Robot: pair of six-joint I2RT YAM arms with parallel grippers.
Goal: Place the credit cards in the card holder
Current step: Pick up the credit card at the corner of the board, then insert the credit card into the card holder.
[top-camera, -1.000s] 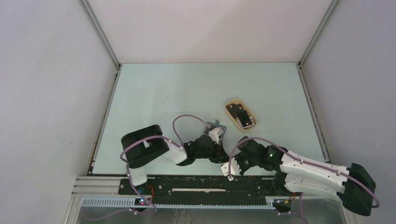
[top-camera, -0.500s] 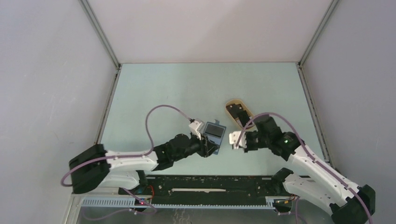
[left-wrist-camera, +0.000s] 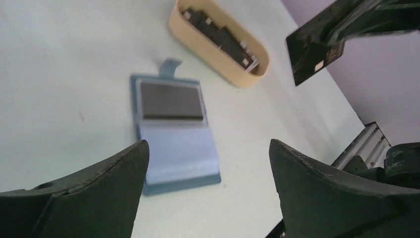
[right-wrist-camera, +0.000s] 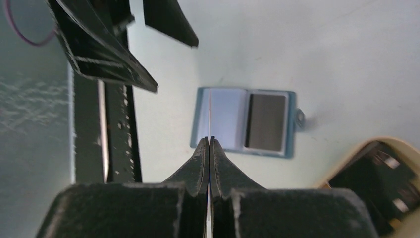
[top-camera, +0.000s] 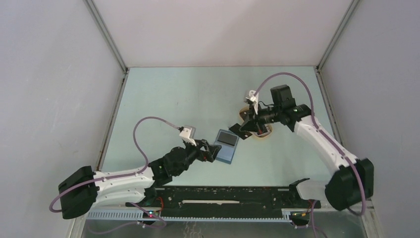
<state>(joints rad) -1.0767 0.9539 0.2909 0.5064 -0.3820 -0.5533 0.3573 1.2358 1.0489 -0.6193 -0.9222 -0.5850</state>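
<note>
Beige oval tray (left-wrist-camera: 210,57) lay right of centre on the pale green table (top-camera: 173,99), slanted toward its near right corner; white walls (top-camera: 49,74) enclosed three edges.

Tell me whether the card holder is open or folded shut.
Open. The card holder lies spread flat on the table, both inner halves showing: one holds a dark card, the other is bare light blue.

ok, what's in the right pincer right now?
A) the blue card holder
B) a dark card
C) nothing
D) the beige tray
B: the right pincer is shut on a dark card, seen edge-on between its fingers in the right wrist view; the card holder lies open, apart from it.
</note>
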